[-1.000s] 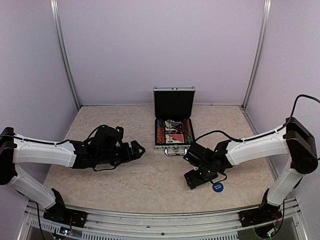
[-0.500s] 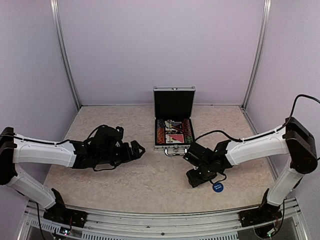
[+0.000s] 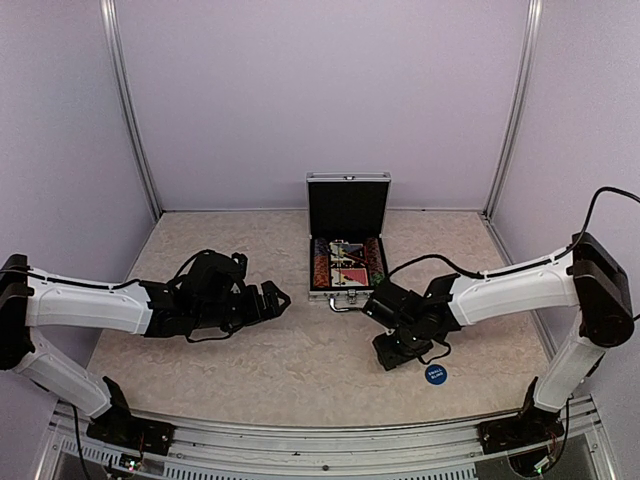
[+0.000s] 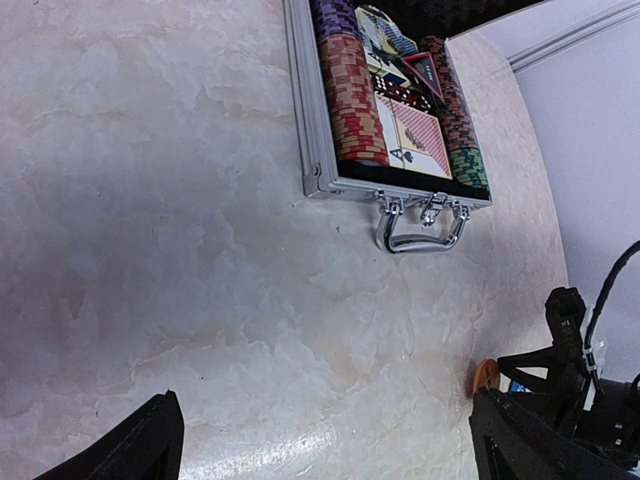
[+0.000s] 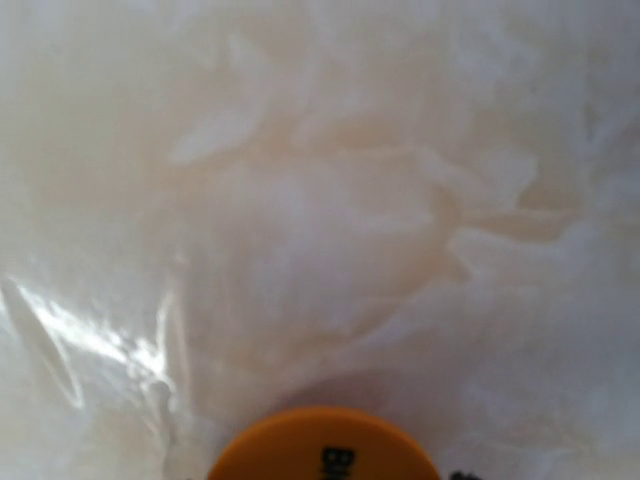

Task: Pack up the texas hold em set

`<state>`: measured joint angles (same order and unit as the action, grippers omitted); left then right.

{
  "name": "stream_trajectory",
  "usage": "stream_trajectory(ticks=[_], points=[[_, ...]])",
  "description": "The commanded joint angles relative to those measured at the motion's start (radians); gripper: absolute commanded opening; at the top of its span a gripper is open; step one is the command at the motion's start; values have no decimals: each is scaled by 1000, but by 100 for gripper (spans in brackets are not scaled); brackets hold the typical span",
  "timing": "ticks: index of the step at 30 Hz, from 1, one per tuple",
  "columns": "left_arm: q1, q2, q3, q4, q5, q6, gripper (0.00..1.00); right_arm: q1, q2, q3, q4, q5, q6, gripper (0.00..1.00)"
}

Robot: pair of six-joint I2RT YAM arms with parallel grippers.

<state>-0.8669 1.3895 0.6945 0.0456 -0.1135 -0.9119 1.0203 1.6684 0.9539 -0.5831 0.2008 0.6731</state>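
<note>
Enclosure, top view. Plain pale-lilac back wall panel point(image 3: 320, 100) at 12 o'clock. Matching pale-lilac left wall panel point(image 3: 50, 140) at 9 o'clock, and pale-lilac right wall panel point(image 3: 595, 110) at 3 o'clock.

Joints: silver aluminium corner post point(image 3: 133, 120) at 11 o'clock, second silver corner post point(image 3: 512, 110) at 1 o'clock. Both splay outward toward the top of the view.

Work surface: beige marbled tabletop point(image 3: 250, 365), cloudy veining, meets all three panels.

Grey ribbed aluminium rail point(image 3: 300, 445) runs along the 6 o'clock edge.

Light even and diffuse, shadows soft. Left wrist view shows a pale glare streak point(image 4: 270, 450) on the tabletop.
</note>
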Motion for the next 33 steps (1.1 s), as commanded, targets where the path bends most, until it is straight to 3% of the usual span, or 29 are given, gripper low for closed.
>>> stream_trajectory(ticks=[1,13,26,33], points=[[-7,1,-6,15,-14,1,99,12,11,52,-31,30,-12,51],[-7,1,-9,16,-12,-1,99,-58,137,343,-87,84,-155,52],[-5,-45,-31,-13,-33,-3,99,-222,461,826,-125,34,-332,52],[-3,-67,-50,-18,-38,-5,99,-251,587,951,-114,3,-348,52]])
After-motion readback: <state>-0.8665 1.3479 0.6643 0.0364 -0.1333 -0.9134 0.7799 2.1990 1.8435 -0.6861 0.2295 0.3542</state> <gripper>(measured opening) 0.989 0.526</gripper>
